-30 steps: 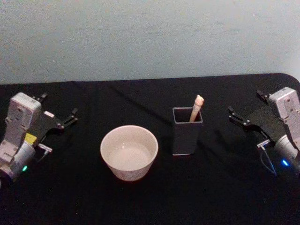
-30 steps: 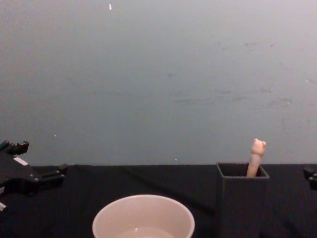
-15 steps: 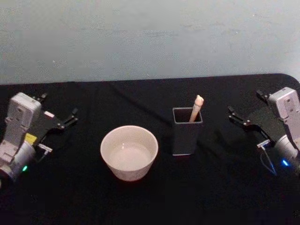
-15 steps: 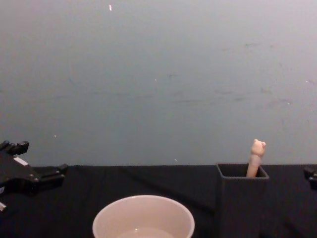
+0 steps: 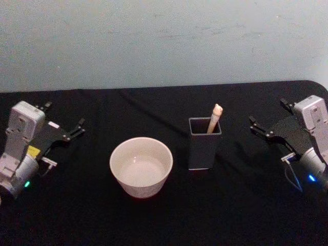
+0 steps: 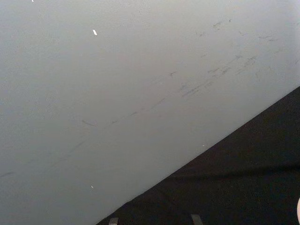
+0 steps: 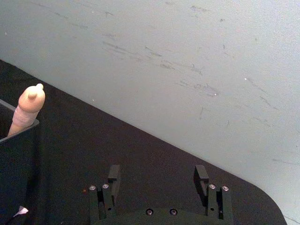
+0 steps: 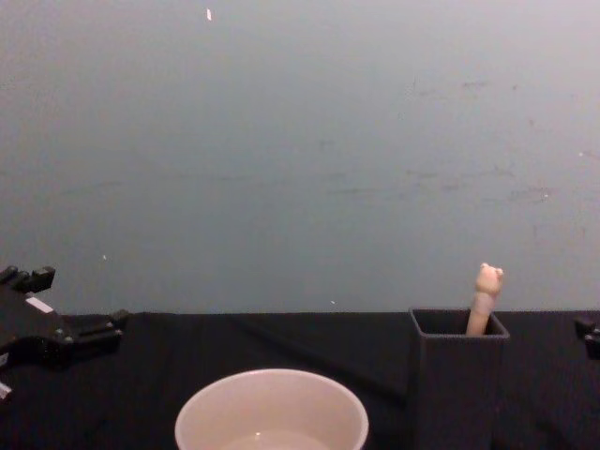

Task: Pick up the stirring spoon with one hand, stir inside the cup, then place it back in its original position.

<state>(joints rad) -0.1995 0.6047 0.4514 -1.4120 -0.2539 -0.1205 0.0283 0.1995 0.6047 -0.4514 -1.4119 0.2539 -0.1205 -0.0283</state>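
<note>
Head view: the stirring spoon [image 5: 216, 116] stands in the holder [image 5: 204, 149], near the cup [image 5: 141, 167]. The left claw [image 5: 64, 114] and right claw [image 5: 268, 113] flank them over the tabletop [image 5: 230, 215], both wide and empty.

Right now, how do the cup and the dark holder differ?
The cup is round, wide, pale cream; the holder is square-sided, narrow, taller, dark grey. The holder has the stirring spoon leaning in it; the cup has none. Both stand upright on the black table, apart, between the idle left gripper and right gripper.
</note>
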